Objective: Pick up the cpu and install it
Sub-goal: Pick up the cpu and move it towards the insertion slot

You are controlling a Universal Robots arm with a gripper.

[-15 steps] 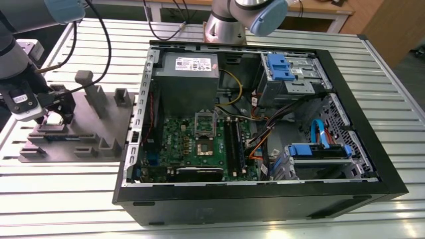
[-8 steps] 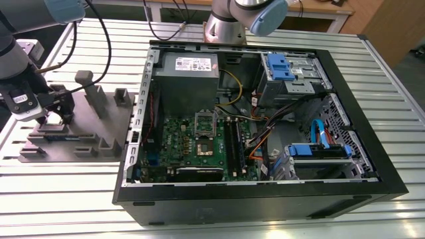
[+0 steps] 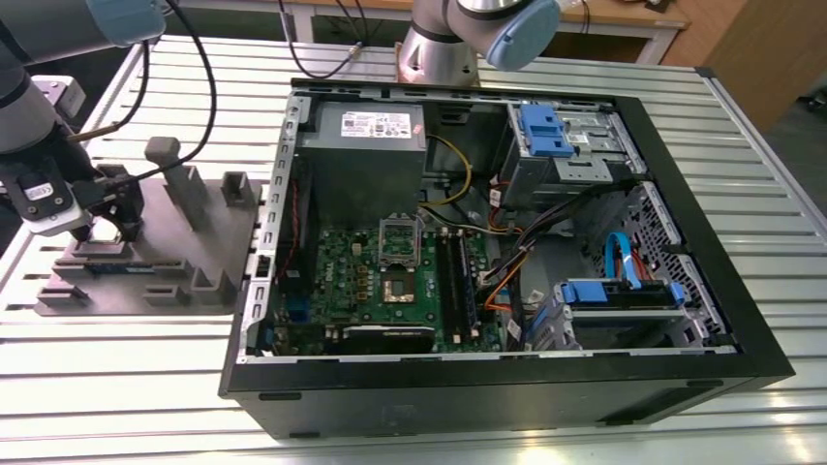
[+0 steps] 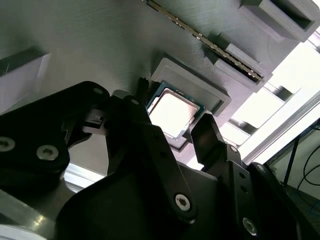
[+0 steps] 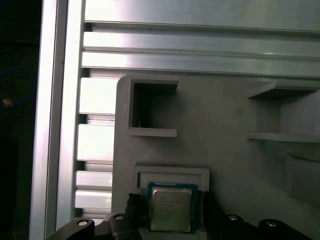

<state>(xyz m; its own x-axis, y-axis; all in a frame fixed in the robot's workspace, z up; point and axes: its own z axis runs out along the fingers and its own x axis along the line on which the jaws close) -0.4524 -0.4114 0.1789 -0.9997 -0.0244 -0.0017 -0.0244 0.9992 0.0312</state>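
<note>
One cpu (image 4: 175,111) (image 5: 171,210) is lying flat, metal top up, in a raised square pocket of the one grey tray (image 3: 194,242), as both wrist views show. The pocket is sitting at the tray's end farthest from the computer case (image 3: 517,392). The one gripper (image 3: 107,232) is hanging over that pocket, its two black fingers (image 4: 210,142) spread apart with the chip between them and a gap showing on either side, gripping nothing. One memory stick (image 4: 205,39) is standing on edge in a slot of the tray, near the chip. Small lines of print are showing on the chip's top, and a white label (image 3: 372,124) is showing on the power supply (image 3: 368,165) inside the case. The tray is resting on a ribbed aluminium table (image 3: 116,387), with the open case just beside it on the exterior view's right. Wooden furniture (image 3: 756,48) is standing beyond the table.
</note>
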